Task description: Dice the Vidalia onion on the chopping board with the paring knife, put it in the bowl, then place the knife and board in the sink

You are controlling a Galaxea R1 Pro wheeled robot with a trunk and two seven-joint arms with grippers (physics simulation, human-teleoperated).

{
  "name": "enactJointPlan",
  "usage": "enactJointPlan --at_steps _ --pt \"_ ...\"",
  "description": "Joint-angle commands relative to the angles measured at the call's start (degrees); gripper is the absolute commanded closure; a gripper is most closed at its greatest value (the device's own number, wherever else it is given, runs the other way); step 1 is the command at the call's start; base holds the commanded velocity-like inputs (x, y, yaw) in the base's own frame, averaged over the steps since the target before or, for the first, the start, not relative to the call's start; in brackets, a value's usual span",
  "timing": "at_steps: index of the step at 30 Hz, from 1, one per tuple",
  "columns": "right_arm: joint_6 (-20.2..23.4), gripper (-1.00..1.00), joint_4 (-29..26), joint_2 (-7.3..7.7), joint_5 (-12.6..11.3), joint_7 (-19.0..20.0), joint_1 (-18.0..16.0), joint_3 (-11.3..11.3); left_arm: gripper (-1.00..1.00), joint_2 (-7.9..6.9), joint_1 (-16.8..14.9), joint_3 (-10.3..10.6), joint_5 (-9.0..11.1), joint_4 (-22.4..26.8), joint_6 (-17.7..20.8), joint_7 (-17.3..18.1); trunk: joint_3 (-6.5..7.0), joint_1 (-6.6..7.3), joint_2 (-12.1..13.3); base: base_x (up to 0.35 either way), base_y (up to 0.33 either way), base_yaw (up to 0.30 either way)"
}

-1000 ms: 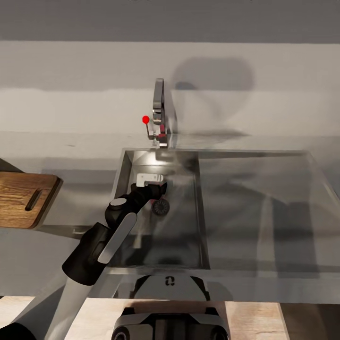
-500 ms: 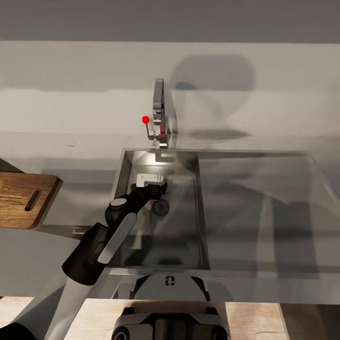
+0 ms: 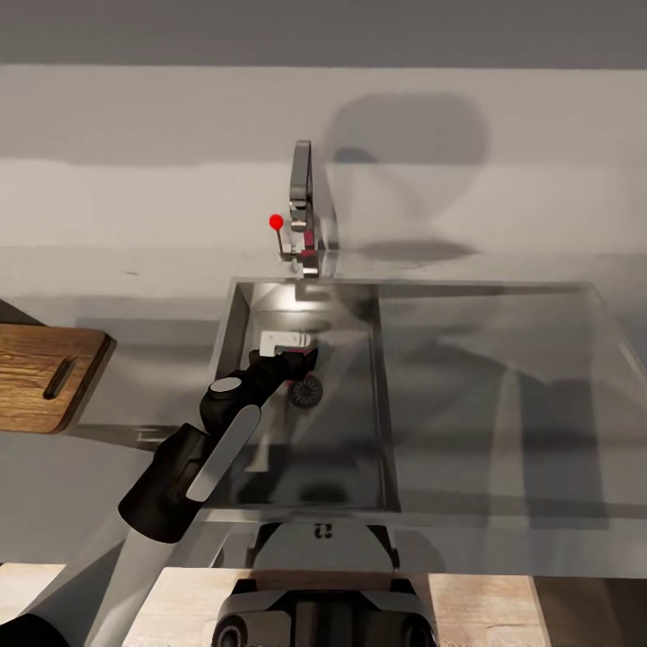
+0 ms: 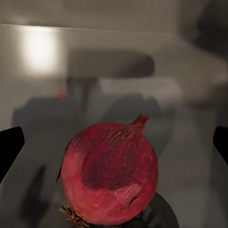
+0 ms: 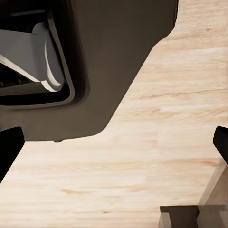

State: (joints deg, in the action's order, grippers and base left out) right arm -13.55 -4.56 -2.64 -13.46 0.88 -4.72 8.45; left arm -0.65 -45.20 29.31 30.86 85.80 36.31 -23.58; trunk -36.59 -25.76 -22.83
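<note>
This is a kitchen. A stainless-steel sink (image 3: 305, 449) with a round drain (image 3: 305, 392) and a flat drainboard (image 3: 503, 395) is set into a smooth grey worktop (image 3: 135, 261), and a chrome tap (image 3: 302, 193) with a red knob (image 3: 276, 221) stands behind the basin. A dark wooden chopping board (image 3: 40, 377) with a slot handle lies on the worktop. A red-skinned onion (image 4: 110, 173) sits in the basin, over the drain. Pale wood-plank floor (image 5: 180, 142) runs below.

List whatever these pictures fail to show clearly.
- Onion in the head view: hidden behind the left gripper down in the sink.
- Chopping board: cut off by the head view's left edge.
- Onion's underside: turned down toward the basin, away from the left wrist view.
- Right gripper: fingertips barely enter the right wrist view's edges, above wooden floor.
</note>
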Motion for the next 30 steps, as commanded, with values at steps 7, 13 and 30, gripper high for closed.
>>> enactJointPlan --at_steps 7,13,30 --pt "-0.3 -1.0 0.1 0.0 -0.6 0.1 0.0 0.4 -1.0 -0.01 -0.1 0.2 0.6 0.1 0.1 -0.6 -0.56 -0.03 -0.1 0.0 0.0 0.0" --pt "-0.3 -1.0 0.1 0.0 -0.6 0.1 0.0 0.4 -1.0 -0.02 -0.1 0.2 0.6 -0.1 0.1 -0.6 -0.97 -0.03 -0.1 0.0 0.0 0.0" --pt "-0.3 -1.0 0.1 0.0 -0.6 0.1 0.0 0.4 -1.0 -0.04 -0.1 0.2 0.6 -0.3 0.0 -0.6 -2.16 -0.03 -0.1 0.0 0.0 0.0"
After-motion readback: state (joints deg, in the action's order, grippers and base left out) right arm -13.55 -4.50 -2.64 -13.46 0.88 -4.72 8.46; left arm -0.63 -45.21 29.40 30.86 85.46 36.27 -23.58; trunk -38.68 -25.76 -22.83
